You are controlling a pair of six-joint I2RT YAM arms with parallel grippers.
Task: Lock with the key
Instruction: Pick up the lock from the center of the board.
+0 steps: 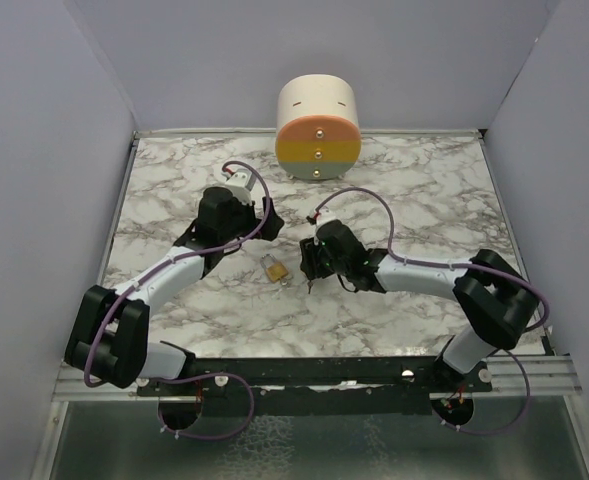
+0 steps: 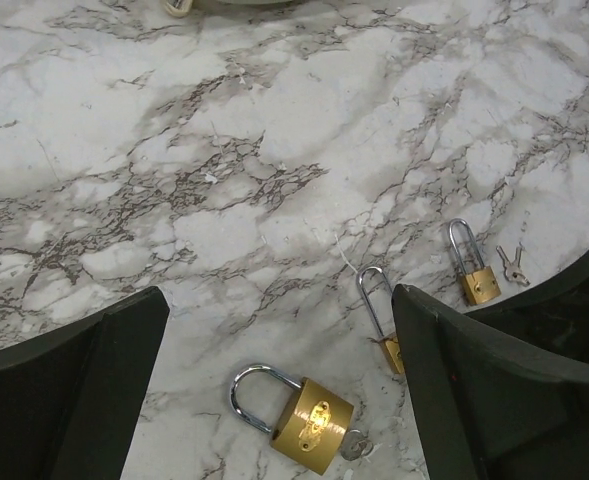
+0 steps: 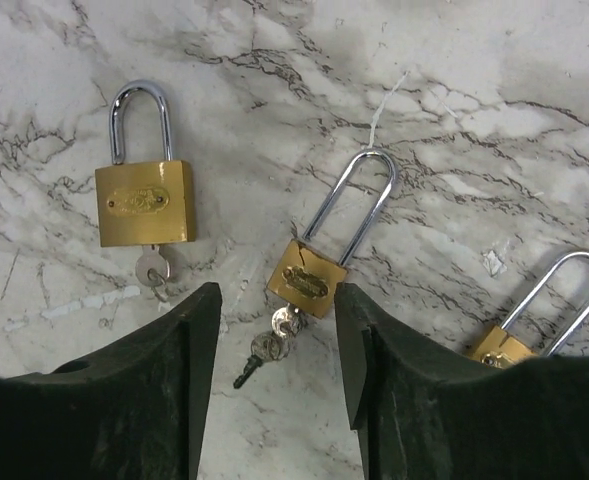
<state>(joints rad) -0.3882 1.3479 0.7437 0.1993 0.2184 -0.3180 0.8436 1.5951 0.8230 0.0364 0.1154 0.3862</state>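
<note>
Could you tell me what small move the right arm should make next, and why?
Probably lower the open right tool and close on the silver keys at the base of the long-shackled brass padlock; the tool straddles them, so little repositioning seems needed.

On the table (image 1: pixel 424 200), left padlock (image 3: pixel 144 200), middle padlock (image 3: pixel 309 278) (keys (image 3: pixel 274 335) at its keyhole end), right padlock (image 3: pixel 504 345) side by side, drum (image 1: pixel 318 127) behind at the far edge.
</note>
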